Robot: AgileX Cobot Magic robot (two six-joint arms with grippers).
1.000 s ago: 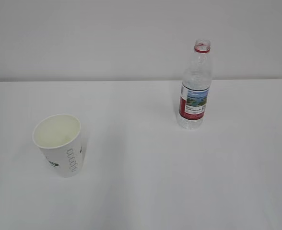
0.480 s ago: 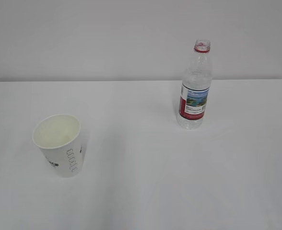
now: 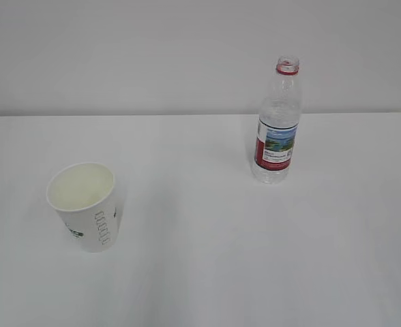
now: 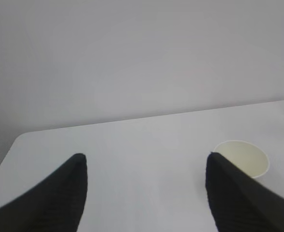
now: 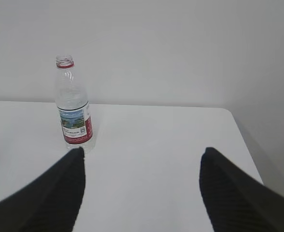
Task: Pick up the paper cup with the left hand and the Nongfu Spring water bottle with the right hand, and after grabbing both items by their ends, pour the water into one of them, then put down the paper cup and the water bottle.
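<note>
- Nothing held yet; task sits at its opening step.
- Left gripper point(image 4: 144, 186) spread, empty; paper cup point(image 3: 84, 206) at its two o'clock.
- Right gripper point(image 5: 142, 186) spread, empty; water bottle point(image 5: 73, 107) upright at eleven o'clock.
- Next, likely: each arm advances to straddle its item.

A plain white desk point(image 3: 207, 272) carries a paper cup point(image 3: 84, 204) upright at front left and a water bottle point(image 3: 277, 129) upright at back right, well apart.
</note>
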